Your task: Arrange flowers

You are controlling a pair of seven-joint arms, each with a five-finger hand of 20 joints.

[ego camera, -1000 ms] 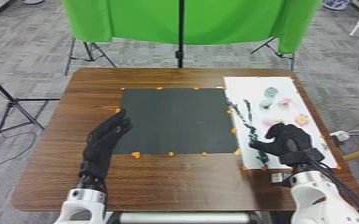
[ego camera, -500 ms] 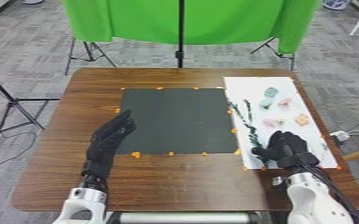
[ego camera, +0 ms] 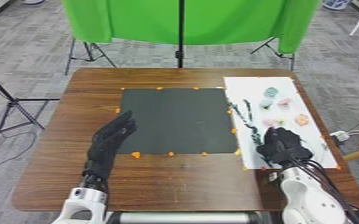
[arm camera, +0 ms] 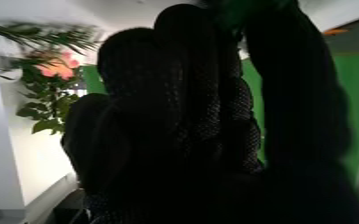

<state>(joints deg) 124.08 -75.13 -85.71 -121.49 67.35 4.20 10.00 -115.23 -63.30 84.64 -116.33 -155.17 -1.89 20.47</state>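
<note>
My right hand [ego camera: 282, 143] is over the near part of the white sheet [ego camera: 246, 85], beside and partly covering the dark green stems [ego camera: 247, 120]. Past it on the sheet lie a pale blue-green flower [ego camera: 270, 92], a pink flower [ego camera: 285, 101], a pale pink one [ego camera: 271, 122] and an orange-pink one [ego camera: 302, 119]. My left hand [ego camera: 113, 134], open with straight fingers, is over the left edge of the dark mat [ego camera: 175, 120]. In the right wrist view my right hand [arm camera: 171, 115] has dark green at its far end; whether it holds a stem is unclear. A pink flower [arm camera: 58, 66] stands among green leaves.
Orange tabs [ego camera: 135, 155] line the mat's edges on the brown wooden table [ego camera: 184, 182]. A green cloth [ego camera: 131, 22] hangs behind the table, with a black pole [ego camera: 181, 45] in front of it. Another black stand [ego camera: 14, 102] is on the floor at the left.
My right hand has shifted a little to the left over the near stems. My left hand has moved slightly toward the right. The flowers farther up the sheet lie as before.
</note>
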